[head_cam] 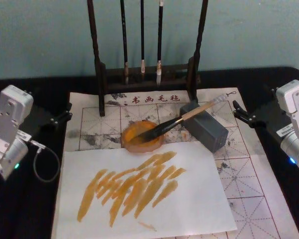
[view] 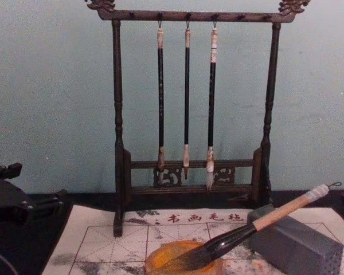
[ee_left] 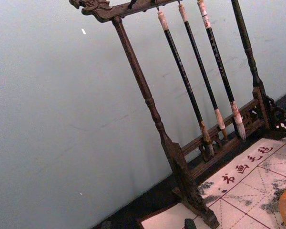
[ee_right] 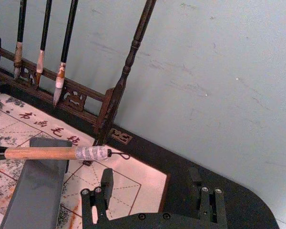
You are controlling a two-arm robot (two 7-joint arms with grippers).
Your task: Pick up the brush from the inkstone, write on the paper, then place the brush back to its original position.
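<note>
Two claws: the right gripper (ee_right: 150,175) and the left gripper (head_cam: 68,111) sat at the table's edges, fingers apart, empty.
Brush: the brush (head_cam: 189,117) lay apart from both, handle on a grey block (head_cam: 212,133), bristles in an orange dish (head_cam: 139,137).
Risk: a grasp near the cord end might tip the bristles and spatter the paper (head_cam: 244,174).
Obstacle: the brush rack (view: 117,114) stood just behind.

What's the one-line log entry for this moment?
brush: bristles in orange dish, handle on grey block | white sheet: orange strokes | left gripper: open, parked left | right gripper: open, parked right
</note>
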